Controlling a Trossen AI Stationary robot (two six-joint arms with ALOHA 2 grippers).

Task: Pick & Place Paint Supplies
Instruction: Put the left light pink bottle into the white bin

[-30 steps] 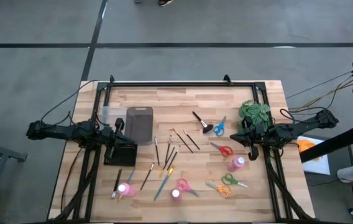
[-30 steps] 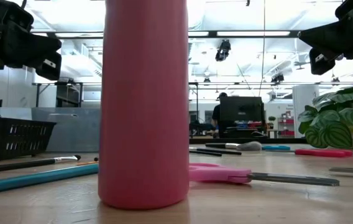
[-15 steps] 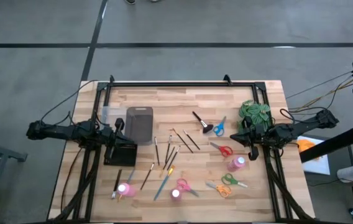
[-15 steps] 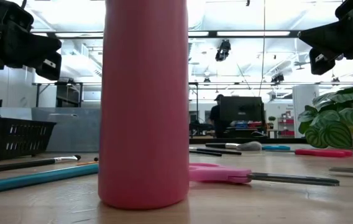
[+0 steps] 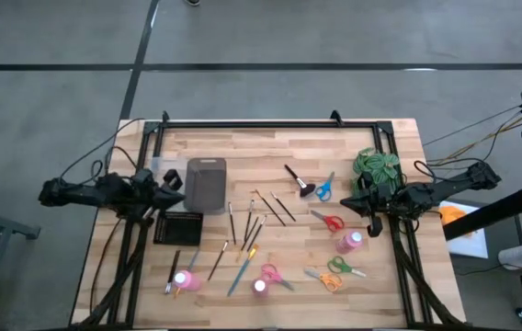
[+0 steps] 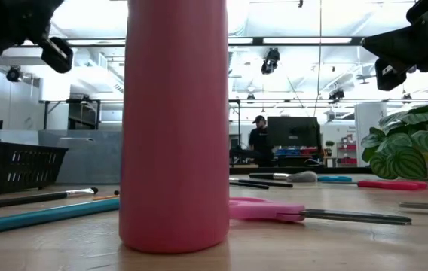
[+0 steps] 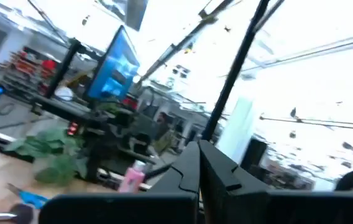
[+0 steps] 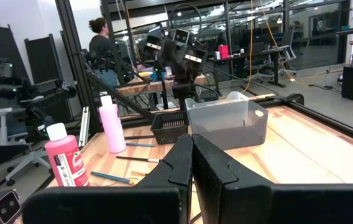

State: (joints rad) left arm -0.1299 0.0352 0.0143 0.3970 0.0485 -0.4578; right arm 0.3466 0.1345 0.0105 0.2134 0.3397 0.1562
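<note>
Both arms hang above the wooden slatted table (image 5: 197, 147). The left tool (image 5: 176, 184) is fully closed and empty beside the grey plastic bin (image 5: 206, 182); the right tool (image 5: 351, 198) is likewise closed and empty near the green leafy plant (image 5: 377, 167). Thin paintbrushes (image 5: 252, 223) lie mid-table, with three pink white-capped bottles (image 5: 350, 242) along the near side.

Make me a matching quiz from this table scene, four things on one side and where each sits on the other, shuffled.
Things:
1. clear bin
2. green plant
3. blue scissors
4. black mesh tray

Places:
A. by the right gripper
B. beside the stubby black brush
C. next to the left gripper
D. just in front of the clear bin

Pairs: 1-C, 2-A, 3-B, 4-D
</note>
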